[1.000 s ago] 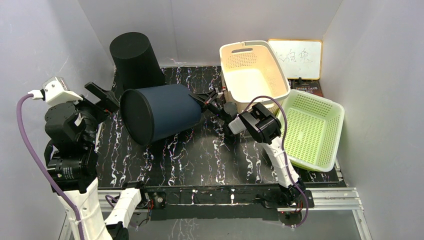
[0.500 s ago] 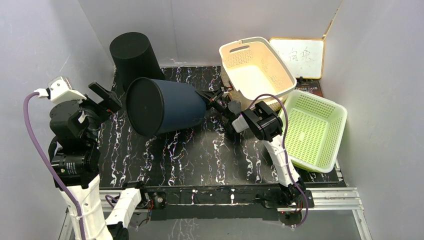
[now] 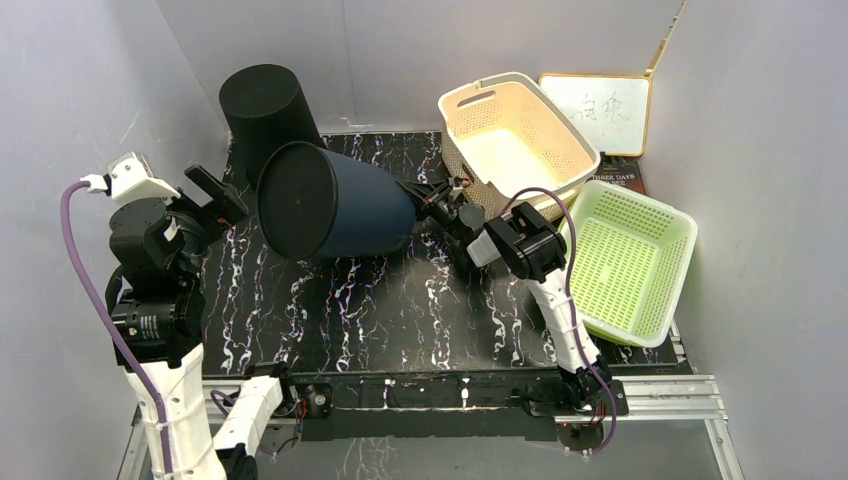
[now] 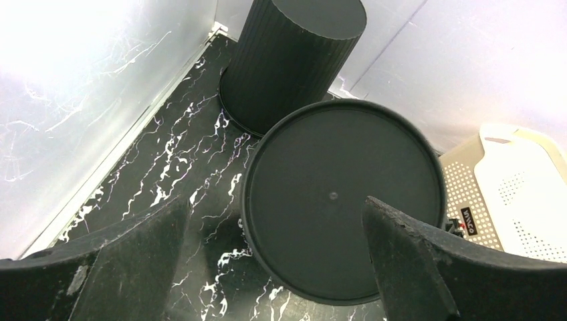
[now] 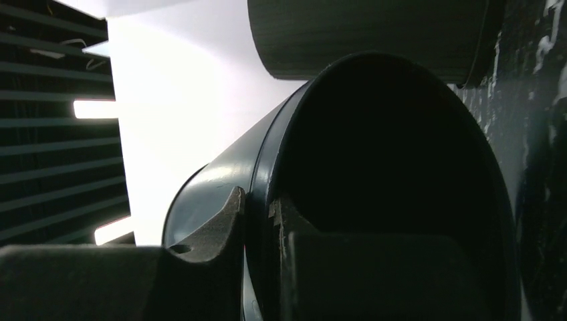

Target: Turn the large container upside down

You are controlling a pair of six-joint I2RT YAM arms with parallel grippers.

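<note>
Right gripper (image 5: 259, 210): I see it pinching the rim of the large container (image 3: 345, 205), tipped sideways.
Left gripper (image 4: 277, 214): wide open, container's flat bottom just ahead.

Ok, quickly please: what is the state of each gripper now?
Left gripper: open, holding nothing.
Right gripper: shut on the rim of the large container.

A bin (image 3: 268, 110) stands behind the large container (image 3: 345, 205), right of it a rear basket (image 3: 515, 135), then a front basket (image 3: 630, 260).
</note>
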